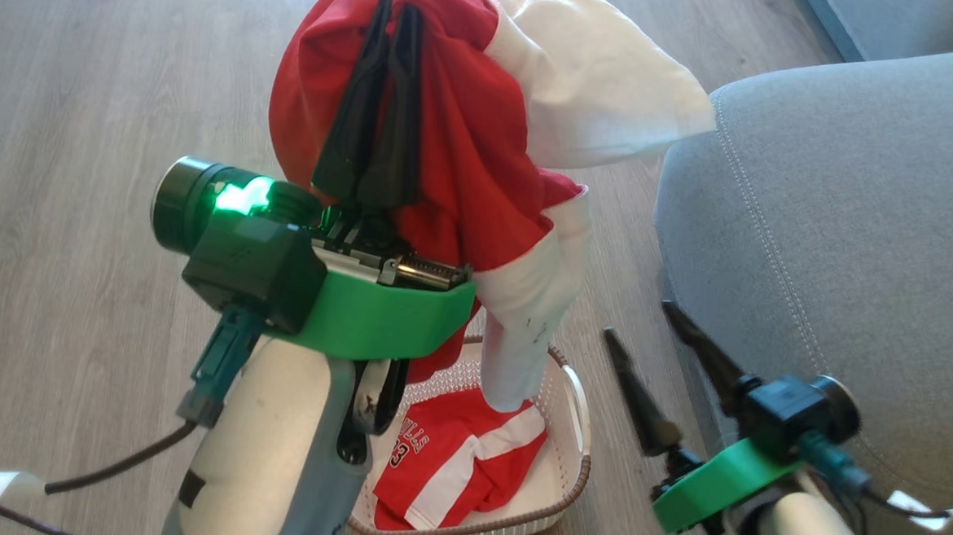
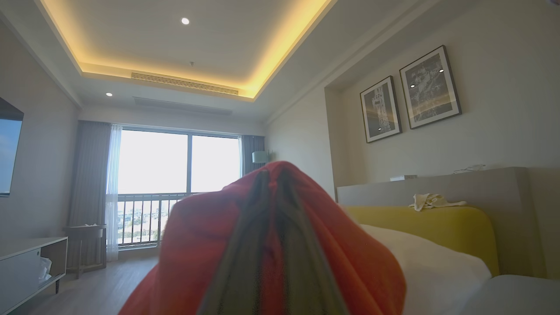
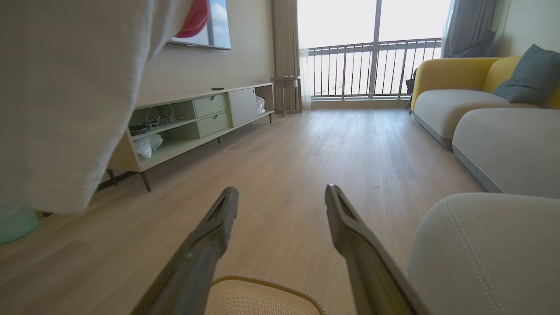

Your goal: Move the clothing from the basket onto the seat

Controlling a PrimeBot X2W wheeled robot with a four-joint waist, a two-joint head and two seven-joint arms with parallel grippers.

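My left gripper is shut on a red garment with white sleeves, held up above the basket. One white sleeve hangs down into the basket. In the left wrist view the closed fingers are wrapped in its red cloth. A second red garment with a white stripe and lettering lies in the basket. My right gripper is open and empty, low between the basket and the grey seat. Its view shows spread fingers, the basket rim, the seat and the hanging sleeve.
Wooden floor lies to the left and beyond the basket. A low TV cabinet stands along the wall, and further grey and yellow sofa sections extend past the seat. A dark cable trails from my left arm.
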